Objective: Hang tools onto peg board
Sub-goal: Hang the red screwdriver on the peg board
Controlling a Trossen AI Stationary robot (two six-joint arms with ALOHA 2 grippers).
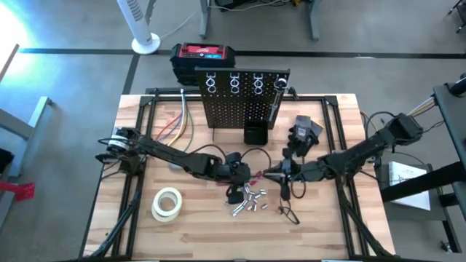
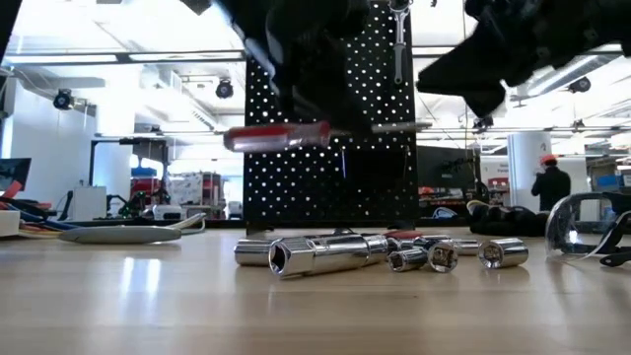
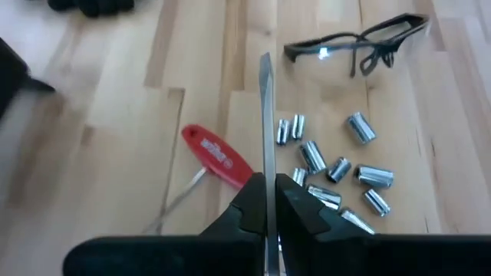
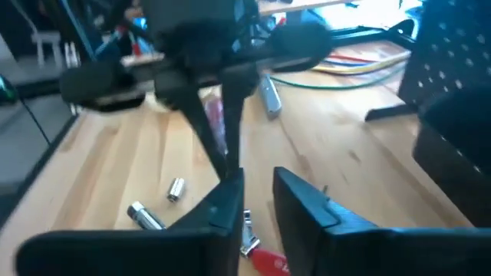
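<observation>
Tool in hand: a red-handled screwdriver (image 2: 281, 136), lifted clear of the table (image 1: 145, 233) near its middle, in front of the peg board (image 1: 244, 102).
Long axis: level, and running roughly along the table's front edge. In the low view the red handle points toward the table's left edge and the bare shaft (image 3: 265, 115) toward the right edge.
My left gripper (image 3: 265, 192): clenched on the metal shaft, which runs straight out from between my fingers. The handle itself is hidden from my wrist camera.
My right gripper (image 4: 257, 195): just to the right of the left one, facing it. Its fingers stand apart with nothing between them, so it holds nothing.
Nearer arm: the left carries the tool. The right is close enough to take the free end, and I cannot tell whether it touches it.
Way to the goal: the board stands toward the table's rear edge, behind both my grippers, with its ring hooks (image 1: 234, 82) along the top. I judge the shaft must be turned from level to upright, tip down, to drop through a ring.
On the table below: a red T-handled hex key and a scatter of silvery sockets (image 3: 337, 169), toward the front edge.
</observation>
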